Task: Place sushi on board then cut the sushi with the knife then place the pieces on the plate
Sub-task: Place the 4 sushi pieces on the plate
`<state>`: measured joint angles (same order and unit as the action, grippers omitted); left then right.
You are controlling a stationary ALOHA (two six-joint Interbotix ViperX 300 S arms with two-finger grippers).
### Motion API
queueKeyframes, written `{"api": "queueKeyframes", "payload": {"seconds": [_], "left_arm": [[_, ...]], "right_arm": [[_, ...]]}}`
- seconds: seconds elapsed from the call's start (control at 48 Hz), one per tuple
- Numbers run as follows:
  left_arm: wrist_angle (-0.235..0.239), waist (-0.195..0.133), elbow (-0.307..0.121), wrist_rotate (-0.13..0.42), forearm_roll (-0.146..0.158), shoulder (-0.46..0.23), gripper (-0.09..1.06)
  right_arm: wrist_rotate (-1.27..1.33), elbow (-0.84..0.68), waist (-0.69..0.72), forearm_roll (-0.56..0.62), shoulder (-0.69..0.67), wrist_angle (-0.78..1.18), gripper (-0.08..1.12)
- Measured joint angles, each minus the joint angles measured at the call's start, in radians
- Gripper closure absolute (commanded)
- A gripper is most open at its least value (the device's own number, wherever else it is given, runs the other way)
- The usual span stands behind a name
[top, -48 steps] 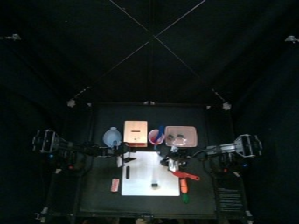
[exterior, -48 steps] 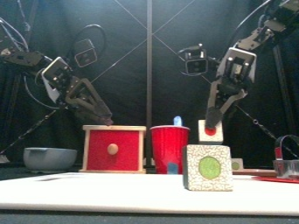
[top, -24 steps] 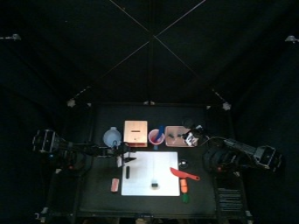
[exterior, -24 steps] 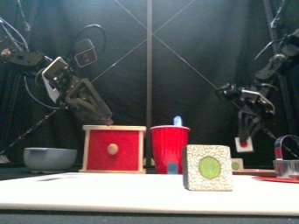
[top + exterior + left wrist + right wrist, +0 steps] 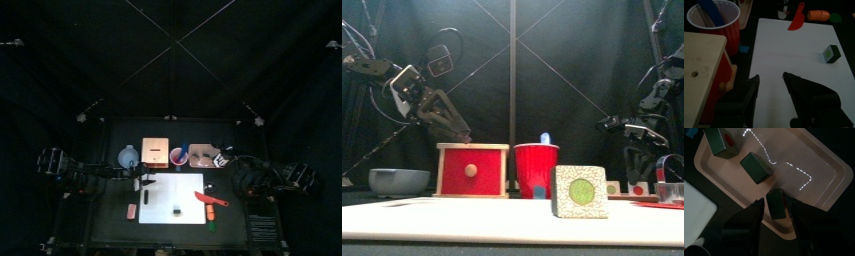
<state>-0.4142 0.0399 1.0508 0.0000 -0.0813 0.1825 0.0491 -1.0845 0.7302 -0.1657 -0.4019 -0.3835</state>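
Right wrist view | right gripper [image 5: 777, 207] open around sushi piece [image 5: 776, 197] on pink tray [image 5: 821, 163], near laid piece [image 5: 753, 167] | already set down on tray and released | left gripper [image 5: 771, 76] held apart over white board [image 5: 797, 57]; last piece [image 5: 831, 52] waits there

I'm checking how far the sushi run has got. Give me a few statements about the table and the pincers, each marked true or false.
1. A sushi piece stands on the white cutting board. True.
2. The left pincer grips the red knife. False: its jaws are open and empty, and the knife lies at the board's edge.
3. The blue knife stands in the red cup. True.
4. The pink tray is bare. False: three pieces lie on it, and the right pincer is open around one of them.
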Motion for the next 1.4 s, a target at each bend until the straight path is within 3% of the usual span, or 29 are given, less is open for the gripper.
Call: {"api": "queueKeyframes", "payload": {"seconds": [0.146,0.375,0.792,1.125,1.396], "left_arm": [[0.0,0.002,0.0,0.002,-0.002,0.0,0.16],[-0.002,0.0,0.0,0.0,-0.006,0.0,0.16],[0.0,0.0,0.0,0.0,-0.017,0.0,0.16],[0.002,0.0,-0.002,0.002,-0.035,0.0,0.16],[0.003,0.0,0.0,0.0,-0.037,0.0,0.16]], "right_arm": [[0.002,0.051,-0.048,-0.029,-0.066,-0.041,0.27],[0.003,0.103,-0.328,-0.109,-0.078,0.02,0.27],[0.002,0.204,-0.819,-0.149,0.12,0.327,0.27],[0.0,0.383,-0.98,-0.236,0.37,0.291,0.25],[0.0,0.457,-0.997,-0.238,0.466,0.227,0.2]]}}
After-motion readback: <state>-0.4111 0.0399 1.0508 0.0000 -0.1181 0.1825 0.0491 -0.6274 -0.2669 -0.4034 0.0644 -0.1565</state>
